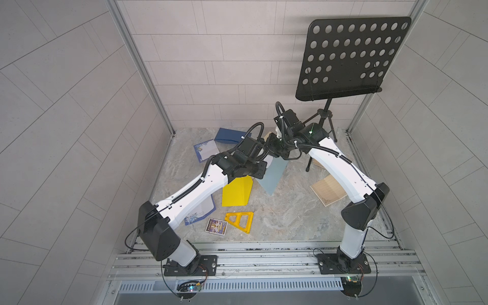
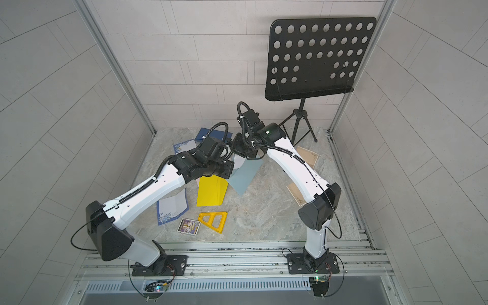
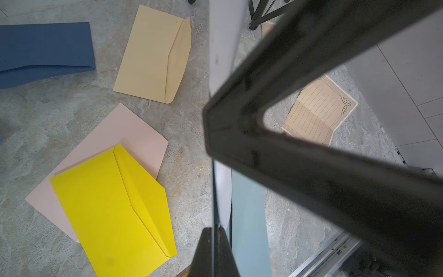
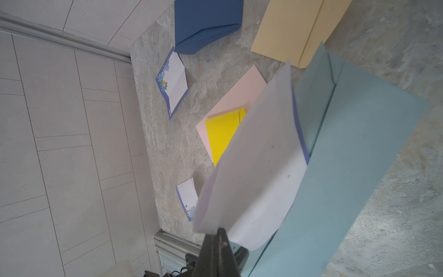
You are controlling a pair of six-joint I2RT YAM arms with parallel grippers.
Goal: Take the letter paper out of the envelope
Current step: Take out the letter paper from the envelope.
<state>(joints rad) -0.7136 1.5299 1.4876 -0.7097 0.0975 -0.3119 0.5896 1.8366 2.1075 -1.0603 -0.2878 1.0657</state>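
While left end effector clamps teal envelope | right end effector pinches white letter paper | card print unreadable

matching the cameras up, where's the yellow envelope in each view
In a top view: the yellow envelope mid-table, partly hidden by the left arm's wrist.
In a top view: the yellow envelope left of the light blue envelope.
Left wrist: cut off at the bottom edge, overlapping a pink sheet.
Right wrist: partly hidden behind the white letter paper.
Shared landmark: the dark blue envelope, in all four.
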